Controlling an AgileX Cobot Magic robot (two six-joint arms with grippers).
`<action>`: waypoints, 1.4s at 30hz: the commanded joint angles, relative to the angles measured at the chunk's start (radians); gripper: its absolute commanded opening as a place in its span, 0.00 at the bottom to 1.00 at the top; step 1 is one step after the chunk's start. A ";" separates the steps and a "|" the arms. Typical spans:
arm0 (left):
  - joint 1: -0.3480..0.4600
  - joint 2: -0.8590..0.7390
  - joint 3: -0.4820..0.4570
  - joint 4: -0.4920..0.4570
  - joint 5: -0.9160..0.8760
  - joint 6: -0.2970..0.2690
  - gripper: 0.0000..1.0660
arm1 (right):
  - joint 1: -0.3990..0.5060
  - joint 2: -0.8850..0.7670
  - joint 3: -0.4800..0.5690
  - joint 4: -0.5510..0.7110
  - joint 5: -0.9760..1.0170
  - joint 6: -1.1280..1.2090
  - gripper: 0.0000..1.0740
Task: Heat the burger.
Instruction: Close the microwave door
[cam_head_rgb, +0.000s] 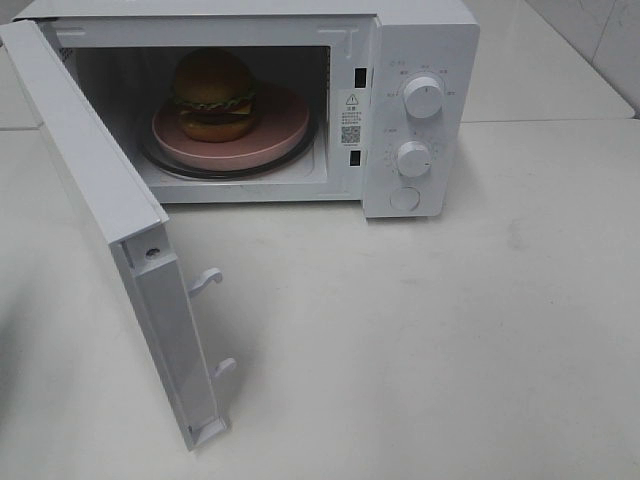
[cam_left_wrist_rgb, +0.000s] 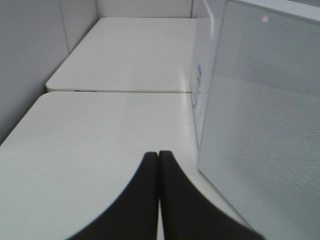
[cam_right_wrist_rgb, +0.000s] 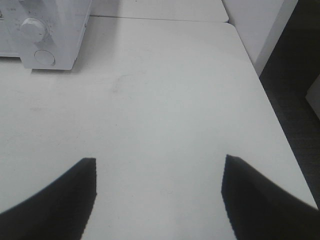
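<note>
While the door (cam_head_rgb: 90, 190) of the microwave (cam_head_rgb: 420, 40) stood swung out toward the near left corner of the table (cam_head_rgb: 450, 330), the burger (cam_head_rgb: 214, 92) was seen resting inside the oven cavity. It was centred on a pink plate (cam_head_rgb: 270, 145) that was itself carried by the glass turntable (cam_head_rgb: 165, 165). Loading was thus judged complete; the door was yet to be shut, and the upper knob (cam_head_rgb: 423, 97) and lower knob (cam_head_rgb: 412, 158) yet to be set. The left gripper (cam_left_wrist_rgb: 158, 156) was held empty, its fingers pressed together, just beside the outer face of the door. This posture was judged suited to pushing the panel closed rather than grasping it. The right gripper (cam_right_wrist_rgb: 159, 162) was held spread wide over bare table toward the right edge, gripping nothing. The control panel lay ahead of it, presumably so that a knob could be reached once the door was latched. Neither gripper was shown in the high view.
</note>
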 joint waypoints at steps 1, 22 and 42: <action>-0.003 0.059 0.000 0.099 -0.116 -0.064 0.00 | -0.009 -0.030 0.001 -0.001 -0.011 0.003 0.64; -0.200 0.423 -0.151 0.275 -0.350 -0.112 0.00 | -0.009 -0.030 0.001 -0.001 -0.011 0.003 0.64; -0.618 0.634 -0.382 -0.303 -0.311 0.093 0.00 | -0.009 -0.030 0.001 -0.001 -0.011 0.003 0.64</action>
